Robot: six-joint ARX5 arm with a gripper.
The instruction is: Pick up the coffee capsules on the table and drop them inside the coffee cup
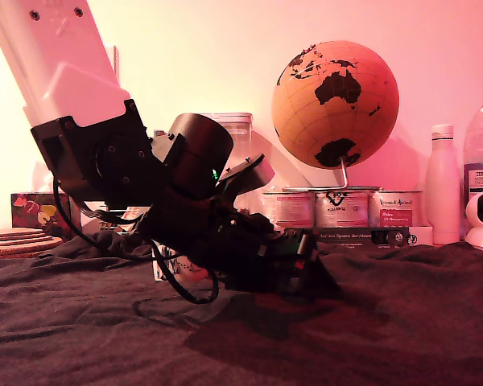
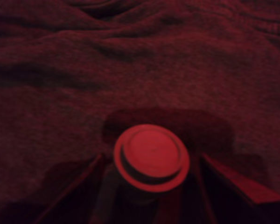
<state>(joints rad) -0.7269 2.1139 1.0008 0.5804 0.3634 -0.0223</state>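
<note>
Where the arm stoops low over the table (image 1: 402,322), we record the gripper (image 1: 306,269) close above the wrinkled dark cloth, near the middle of the exterior view. In the wrist view we list one coffee capsule (image 2: 151,157) standing between the two fingers (image 2: 233,179), its round flat rim facing the camera; the fingers flank it, but we cannot tell whether they press on it or stand free. Behind, by the wall, we note a globe (image 1: 336,103), a row of labelled tins (image 1: 342,207), a white bottle (image 1: 443,185) and cork coasters (image 1: 16,240).
</note>
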